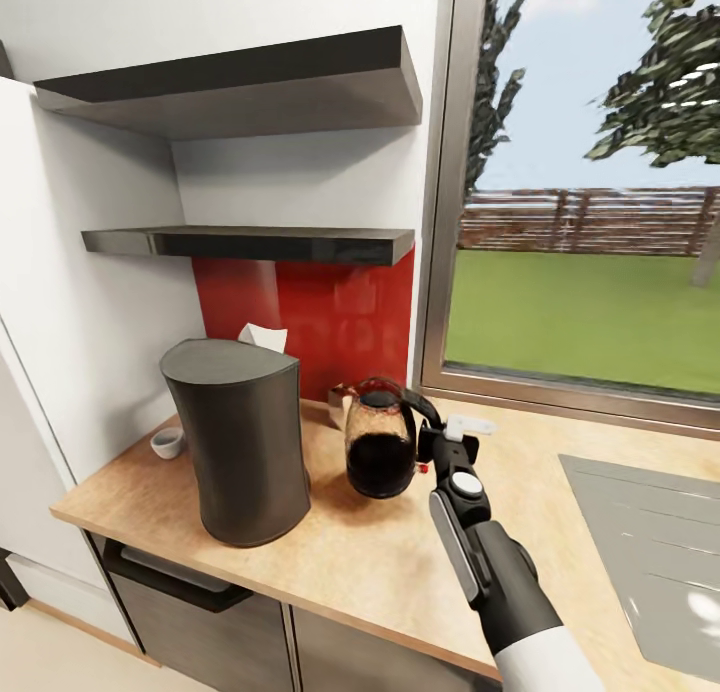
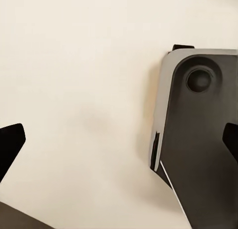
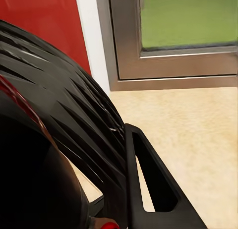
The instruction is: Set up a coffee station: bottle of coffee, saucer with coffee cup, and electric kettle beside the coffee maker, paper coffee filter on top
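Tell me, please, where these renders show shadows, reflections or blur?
Head view: the kettle and coffee maker cast soft shadows on the counter; the red backsplash carries faint reflections. Right wrist view: the kettle's ribbed handle looms close and soft-edged. Left wrist view: evenly lit, no glare.

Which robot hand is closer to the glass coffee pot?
The right one. The right gripper is at the coffee pot handle. The left gripper hangs over pale floor, by a dark base, not near it.

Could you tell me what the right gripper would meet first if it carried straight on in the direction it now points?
Probably the electric kettle's handle: the right gripper sits right at it, pointing towards the back wall, beside the dark kettle body. The right wrist view shows the ribbed handle up close; whether they already touch is unclear.
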